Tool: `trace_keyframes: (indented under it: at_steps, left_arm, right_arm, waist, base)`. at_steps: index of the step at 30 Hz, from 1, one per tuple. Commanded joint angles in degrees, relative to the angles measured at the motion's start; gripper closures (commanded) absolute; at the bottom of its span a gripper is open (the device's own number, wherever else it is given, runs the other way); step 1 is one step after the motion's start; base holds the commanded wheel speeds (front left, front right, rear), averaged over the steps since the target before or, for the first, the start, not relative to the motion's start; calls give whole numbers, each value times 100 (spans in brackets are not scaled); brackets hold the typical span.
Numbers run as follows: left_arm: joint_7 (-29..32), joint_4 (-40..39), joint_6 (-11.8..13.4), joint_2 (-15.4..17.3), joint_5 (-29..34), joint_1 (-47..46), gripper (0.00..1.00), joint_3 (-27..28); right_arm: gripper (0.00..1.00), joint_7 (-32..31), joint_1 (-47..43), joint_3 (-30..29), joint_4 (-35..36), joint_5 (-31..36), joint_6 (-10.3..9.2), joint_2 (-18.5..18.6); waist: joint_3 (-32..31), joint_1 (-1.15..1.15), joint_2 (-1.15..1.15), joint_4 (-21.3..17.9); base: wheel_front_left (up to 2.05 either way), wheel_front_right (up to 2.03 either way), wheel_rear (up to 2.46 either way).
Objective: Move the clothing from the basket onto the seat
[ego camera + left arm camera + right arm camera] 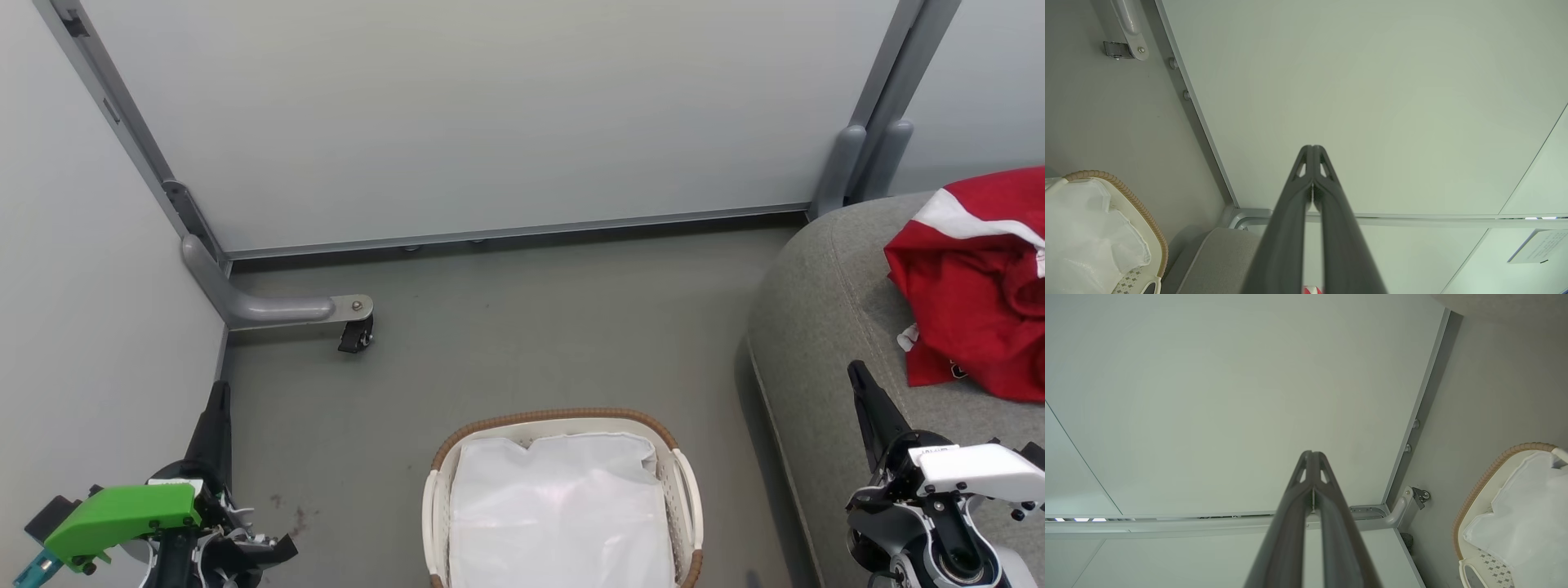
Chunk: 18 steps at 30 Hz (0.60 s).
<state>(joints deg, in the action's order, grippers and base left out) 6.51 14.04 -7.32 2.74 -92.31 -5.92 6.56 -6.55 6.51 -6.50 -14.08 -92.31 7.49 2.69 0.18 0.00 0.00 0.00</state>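
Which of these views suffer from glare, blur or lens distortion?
Head view: even light, sharp, but the white sheet in the basket is nearly blown out. Left wrist view: wide-angle bowing of the partition rail; the left end effector softens towards the bottom edge. Right wrist view: same bowing and near blur on the right end effector.

Floor (531, 327): grey; a basket (563, 416) stands on it, the seat (824, 310) just beside.
Seat: red clothing (971, 302) heaped on top.

Plain white cloth sheet (563, 506), grey floor (531, 327), pale partition panels (490, 114) — a small black caster (356, 335) near the left corner
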Motion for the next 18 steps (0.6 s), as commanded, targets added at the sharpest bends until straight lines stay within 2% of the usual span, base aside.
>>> trace_keyframes:
  at_steps: [1,18]
  left_arm:
    - [25,-8,-33,25,-19,-58,100,13]
    - [24,-9,-32,25,-19,-57,100,13]
  right_arm:
    - [100,-19,-60,-12,21,-19,0,36]
    - [100,-18,-60,-12,20,-19,0,36]
  waist:
    - [0,0,0,0]
    - [0,0,0,0]
  base:
    - [0,0,0]
    - [0,0,0]
